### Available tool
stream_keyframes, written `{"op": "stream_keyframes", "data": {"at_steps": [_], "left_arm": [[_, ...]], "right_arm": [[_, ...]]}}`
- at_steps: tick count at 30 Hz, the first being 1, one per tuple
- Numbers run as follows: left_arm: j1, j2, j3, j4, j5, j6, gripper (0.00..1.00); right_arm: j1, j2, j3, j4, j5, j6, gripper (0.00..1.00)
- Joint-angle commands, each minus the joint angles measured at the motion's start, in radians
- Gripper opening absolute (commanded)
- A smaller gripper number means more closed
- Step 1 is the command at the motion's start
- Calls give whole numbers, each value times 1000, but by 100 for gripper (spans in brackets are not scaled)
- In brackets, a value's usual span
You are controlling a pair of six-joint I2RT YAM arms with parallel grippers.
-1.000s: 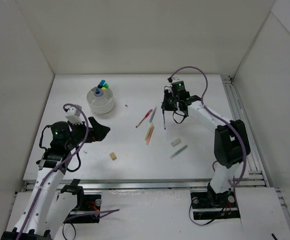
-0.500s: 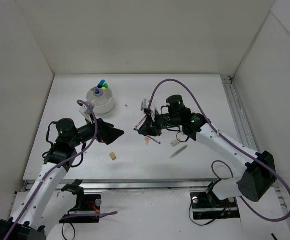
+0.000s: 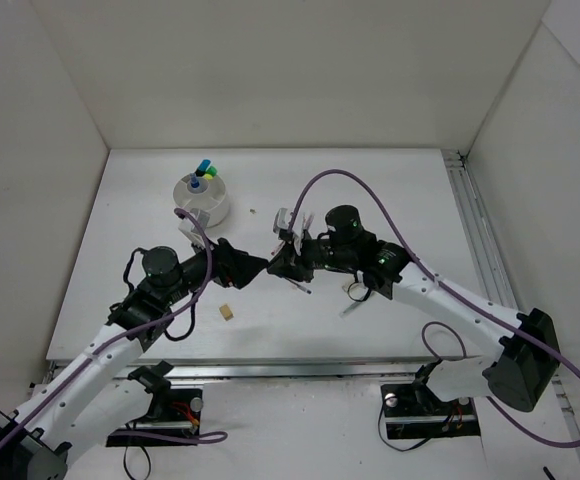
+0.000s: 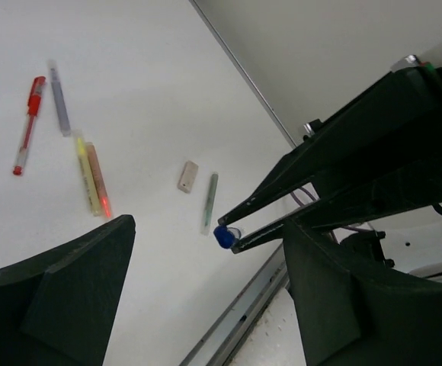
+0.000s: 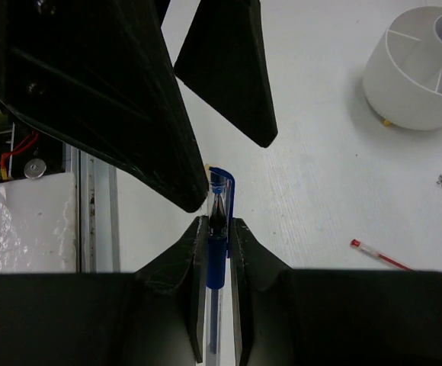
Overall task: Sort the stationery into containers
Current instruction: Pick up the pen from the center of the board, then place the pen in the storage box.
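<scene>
**A:** Where's the blue pen (image 5: pixel 216 255)?

**B:** Above the middle of the table (image 3: pixel 390 190), lifted clear as far as I can tell. The right gripper (image 5: pixel 217 223) is clamped on its cap, with the clip end poking out toward the left arm.

**A:** And the left gripper (image 4: pixel 209 223)?

**B:** Its jaws are spread, one on either side of that clip end, and seem to touch nothing.

**A:** How will the pen handle?

**B:** I'd judge it light, stiff and made of smooth plastic. It's thin, so a loose pinch could let it swivel. It's best taken square across the cap just past the right fingertips, not on the clip.

**A:** And around it?

**B:** The white bowl (image 3: pixel 202 208) sits far left with highlighters (image 3: pixel 204 168) in it. A red pen (image 4: pixel 27 126), a grey pen (image 4: pixel 59 107) and an eraser (image 4: pixel 187 176) lie on the table.
</scene>
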Motion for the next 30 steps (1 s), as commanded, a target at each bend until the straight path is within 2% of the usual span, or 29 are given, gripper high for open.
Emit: {"op": "stream_keyframes", "data": {"at_steps": [1,7,11,18,26,30], "left_arm": [[-29,6,25,119,-164,-30,72],[-78,14,18,134,-258,-48,61],[-87,23,11,151,-268,-61,54],[-105,49,14,160,-290,-57,34],[-114,97,26,173,-293,-50,22],[-114,98,29,169,-301,-41,0]], "right_arm": [[6,-53,2,165,41,59,0],[23,-48,3,176,70,75,0],[35,-35,8,193,90,97,0],[60,-13,5,271,176,140,0],[90,25,40,268,177,146,0],[92,25,48,251,211,149,0]]}}
